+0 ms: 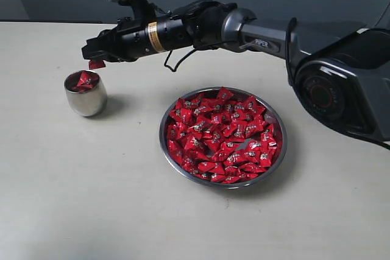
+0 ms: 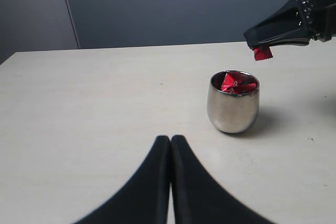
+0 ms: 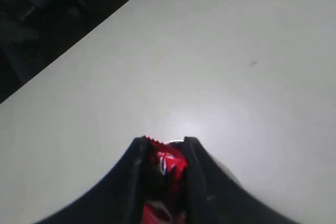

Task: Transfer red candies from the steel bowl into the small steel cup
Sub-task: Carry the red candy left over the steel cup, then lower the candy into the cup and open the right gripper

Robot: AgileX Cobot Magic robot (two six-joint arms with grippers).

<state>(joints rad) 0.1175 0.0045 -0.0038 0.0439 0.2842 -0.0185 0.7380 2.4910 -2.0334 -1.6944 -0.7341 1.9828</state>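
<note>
Just over the small steel cup point(image 1: 85, 98) rim, the right claw point(image 1: 92, 55) pinches one red candy point(image 1: 96, 64); left claw point(image 2: 170, 145) closed.

The right arm point(image 1: 341, 83) runs off the exterior view's right edge. The wall of the cup point(image 2: 233, 108) hides all but the top candies point(image 2: 239, 82) inside. Between the tips of the right gripper point(image 3: 165, 142), a candy point(image 3: 169, 163) looks blurred. The picture's edge cuts off the left gripper point(image 2: 170, 139).
</note>
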